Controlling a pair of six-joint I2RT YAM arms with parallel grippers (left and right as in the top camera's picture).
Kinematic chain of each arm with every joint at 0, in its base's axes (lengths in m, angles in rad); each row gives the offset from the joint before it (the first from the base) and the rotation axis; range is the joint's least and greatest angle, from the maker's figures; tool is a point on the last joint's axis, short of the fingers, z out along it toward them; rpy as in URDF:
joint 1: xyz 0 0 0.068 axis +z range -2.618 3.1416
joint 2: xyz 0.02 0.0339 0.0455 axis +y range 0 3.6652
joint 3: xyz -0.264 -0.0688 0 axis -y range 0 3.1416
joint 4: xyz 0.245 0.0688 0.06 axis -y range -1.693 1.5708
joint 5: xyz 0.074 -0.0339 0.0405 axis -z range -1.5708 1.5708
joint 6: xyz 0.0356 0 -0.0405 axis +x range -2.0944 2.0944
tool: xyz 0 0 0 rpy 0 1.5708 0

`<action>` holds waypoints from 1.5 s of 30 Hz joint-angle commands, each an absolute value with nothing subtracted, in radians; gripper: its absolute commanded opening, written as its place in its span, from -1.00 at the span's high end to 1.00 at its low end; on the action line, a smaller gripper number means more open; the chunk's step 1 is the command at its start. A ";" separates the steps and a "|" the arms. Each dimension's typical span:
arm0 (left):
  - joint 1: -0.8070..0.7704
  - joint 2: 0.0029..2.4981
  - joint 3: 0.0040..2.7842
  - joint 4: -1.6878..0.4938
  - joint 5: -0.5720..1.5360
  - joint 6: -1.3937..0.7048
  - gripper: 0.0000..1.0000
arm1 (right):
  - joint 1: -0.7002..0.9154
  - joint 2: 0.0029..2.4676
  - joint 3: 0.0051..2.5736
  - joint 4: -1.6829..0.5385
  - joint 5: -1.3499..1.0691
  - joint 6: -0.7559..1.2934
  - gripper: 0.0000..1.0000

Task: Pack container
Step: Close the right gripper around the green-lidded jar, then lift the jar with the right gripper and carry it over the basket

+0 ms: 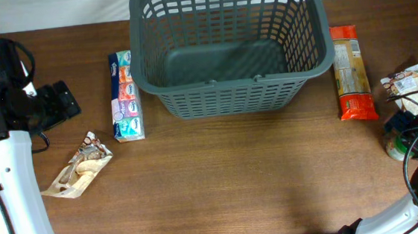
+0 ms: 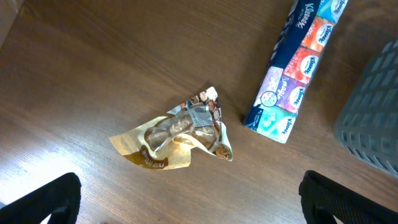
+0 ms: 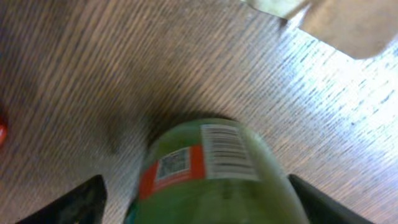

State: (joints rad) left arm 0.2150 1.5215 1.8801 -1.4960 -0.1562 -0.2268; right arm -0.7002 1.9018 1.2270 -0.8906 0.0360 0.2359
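The container (image 1: 229, 93) is a dark grey slotted basket at the back centre of the table, and nothing shows inside it. My left gripper (image 2: 193, 208) is open and empty, hovering above the table near a crumpled tan snack bag (image 2: 177, 137) and a Kleenex tissue multipack (image 2: 292, 71). In the overhead view the left gripper (image 1: 64, 101) is left of the tissue pack (image 1: 124, 96). My right gripper (image 3: 202, 202) is open, its fingers on either side of a green bottle (image 3: 211, 162) with an orange label. The bottle (image 1: 395, 147) is at the table's right edge.
An orange pasta packet (image 1: 352, 72) lies right of the basket. A white printed pouch (image 1: 415, 82) lies at the far right, behind the bottle. The snack bag (image 1: 79, 172) lies at the front left. The basket corner shows in the left wrist view (image 2: 373, 124).
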 commanded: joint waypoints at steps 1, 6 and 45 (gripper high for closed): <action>0.219 1.513 1.879 -1.497 -0.153 -0.215 -0.99 | -0.694 1.907 1.222 -0.889 0.030 0.240 -0.59; 0.219 1.513 1.879 -1.497 -0.153 -0.214 -0.99 | -0.694 1.907 1.222 -0.891 0.031 0.240 -0.24; 0.219 1.513 1.879 -1.473 -0.153 -0.215 -0.99 | -0.551 1.794 2.435 -1.410 -0.315 0.336 0.92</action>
State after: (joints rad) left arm 0.2150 1.5211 1.8801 -1.4757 -0.1562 -0.2272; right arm -0.6277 1.8362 2.3268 -1.4078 -0.1989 0.2996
